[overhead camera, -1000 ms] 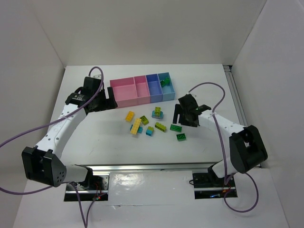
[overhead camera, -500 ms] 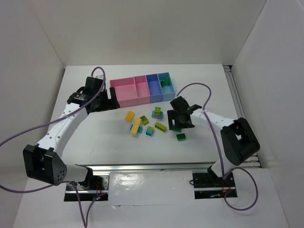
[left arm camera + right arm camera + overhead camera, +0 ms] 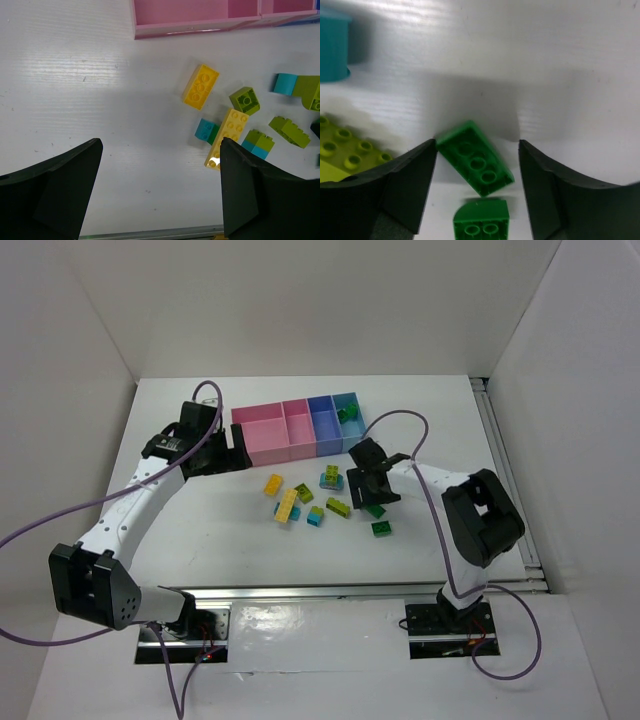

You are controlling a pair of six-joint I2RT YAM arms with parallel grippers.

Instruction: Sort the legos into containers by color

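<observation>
Right wrist view: a dark green studded plastic brick is seen lying slantwise between the parted jaws of the right pincer, not yet clamped

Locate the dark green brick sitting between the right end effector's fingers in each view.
Top external: dark green brick right of the loose pile, partly under the right end effector.
Right wrist: centre of frame, tilted, between the fingers.
Left wrist: not in it.
Shared landmark: the long lime green brick, left of it in the top and right wrist views, at the right edge in the left wrist view.
</observation>
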